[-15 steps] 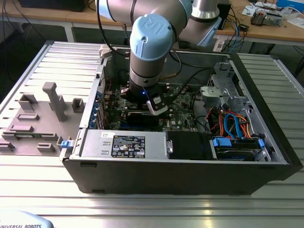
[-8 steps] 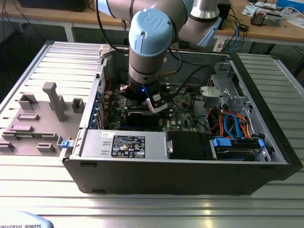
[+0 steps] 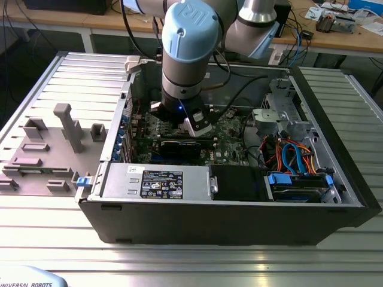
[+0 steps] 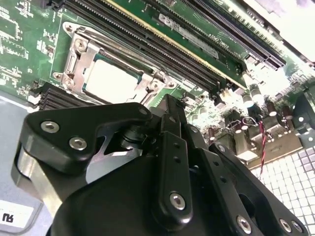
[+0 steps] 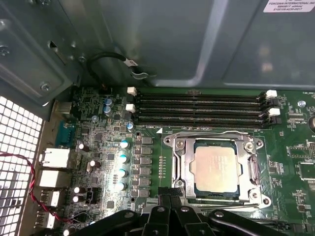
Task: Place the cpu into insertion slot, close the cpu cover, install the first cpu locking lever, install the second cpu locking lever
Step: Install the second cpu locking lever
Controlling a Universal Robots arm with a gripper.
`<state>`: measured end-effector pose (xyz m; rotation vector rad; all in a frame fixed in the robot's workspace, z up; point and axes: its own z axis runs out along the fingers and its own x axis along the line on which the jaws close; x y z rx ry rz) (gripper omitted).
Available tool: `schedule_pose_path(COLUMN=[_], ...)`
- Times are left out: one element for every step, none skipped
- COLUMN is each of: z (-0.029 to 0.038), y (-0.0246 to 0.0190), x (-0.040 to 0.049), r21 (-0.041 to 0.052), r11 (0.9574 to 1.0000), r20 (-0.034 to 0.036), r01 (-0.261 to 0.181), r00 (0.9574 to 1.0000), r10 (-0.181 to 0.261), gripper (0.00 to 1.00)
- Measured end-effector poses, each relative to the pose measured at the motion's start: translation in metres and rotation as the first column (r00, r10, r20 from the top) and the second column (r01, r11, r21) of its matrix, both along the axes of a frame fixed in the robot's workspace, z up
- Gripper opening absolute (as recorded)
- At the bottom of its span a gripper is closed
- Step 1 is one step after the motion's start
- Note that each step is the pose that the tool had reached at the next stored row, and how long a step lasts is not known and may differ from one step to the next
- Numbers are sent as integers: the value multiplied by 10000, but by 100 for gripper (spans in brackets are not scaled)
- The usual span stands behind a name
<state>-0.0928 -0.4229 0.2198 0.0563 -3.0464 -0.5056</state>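
Ribbed metal table [image 3: 179,263]: open computer case [image 3: 227,221], grey fixture [image 3: 54,149].

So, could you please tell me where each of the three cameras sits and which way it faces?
Exterior view: off the arm, above and in front of the open computer case, looking down at the arm reaching inside.
First wrist view: on the wrist, facing the motherboard; the cpu sits under the cpu cover, with black claw linkages along one edge.
Second wrist view: on the wrist behind the claw's black body, looking past it at a slant.
Both wrist views share the cpu and the memory slots.
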Motion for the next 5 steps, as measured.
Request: schedule_pose_path(z=[1,7,14,14,15], y=[0,0,0,0,0], x=[0,0,0,0,0], r21=[1,0,0,0,0], r11=[10000,10000,10000,10000,10000], r20=[0,0,0,0,0], r01=[0,0,0,0,0], r00=[10000,10000,10000,10000,10000], r10=[0,0,0,0,0], gripper=[11,11,11,11,11])
